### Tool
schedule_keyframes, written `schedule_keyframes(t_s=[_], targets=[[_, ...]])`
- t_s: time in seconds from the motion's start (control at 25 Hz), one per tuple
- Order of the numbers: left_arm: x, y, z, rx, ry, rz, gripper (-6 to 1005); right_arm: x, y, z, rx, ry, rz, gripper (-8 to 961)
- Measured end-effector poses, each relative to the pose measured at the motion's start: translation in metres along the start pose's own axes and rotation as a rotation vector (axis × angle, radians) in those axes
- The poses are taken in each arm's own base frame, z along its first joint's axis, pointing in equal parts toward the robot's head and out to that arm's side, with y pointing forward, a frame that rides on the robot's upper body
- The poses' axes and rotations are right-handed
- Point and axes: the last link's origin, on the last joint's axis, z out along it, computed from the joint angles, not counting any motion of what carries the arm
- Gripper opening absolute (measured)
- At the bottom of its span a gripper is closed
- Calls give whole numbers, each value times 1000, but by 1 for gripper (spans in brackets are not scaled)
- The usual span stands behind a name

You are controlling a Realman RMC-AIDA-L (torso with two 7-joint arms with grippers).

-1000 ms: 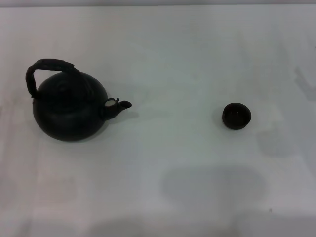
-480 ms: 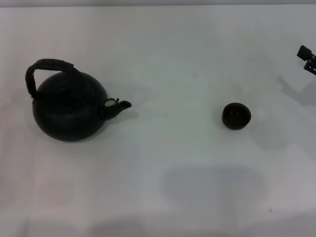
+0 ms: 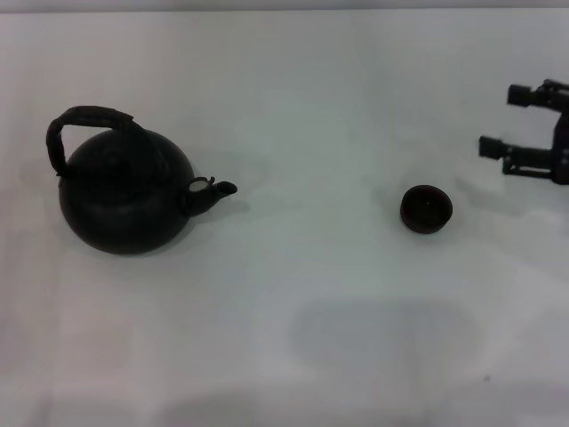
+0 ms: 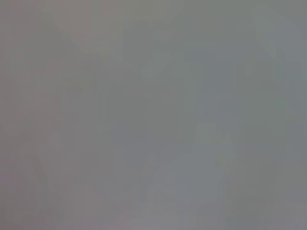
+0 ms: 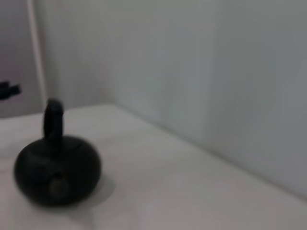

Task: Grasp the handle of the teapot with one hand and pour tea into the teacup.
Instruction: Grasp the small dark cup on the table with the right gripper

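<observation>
Two arms, only one in sight — right gripper [image 3: 502, 120] enters at right edge of head view, jaws apart, empty, near teacup [image 3: 426, 209]. Teapot [image 3: 124, 191] sits upright well apart at our left on tabletop [image 3: 320, 338], spout toward cup, handle [image 3: 84, 120] arched above lid. Left gripper unseen; its wrist view shows nothing usable, so jaws unknown. Risk we see: right arm reaching across may knock teacup — possibly tip it.

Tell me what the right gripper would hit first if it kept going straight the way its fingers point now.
Probably nothing nearby: the right gripper, open at the right edge, points across the table and passes behind the teacup. The teapot stands far along that line, though depth is unclear.
</observation>
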Motion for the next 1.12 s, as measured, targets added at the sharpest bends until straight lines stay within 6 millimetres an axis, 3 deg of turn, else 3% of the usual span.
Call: schedule_keyframes(t_s=[0.64, 1.12], targets=[[1, 1, 5, -8, 9, 3, 828, 11, 17, 46, -123, 154, -52, 864], [1, 1, 6, -9, 8, 3, 828, 22, 21, 59, -125, 205, -84, 864]])
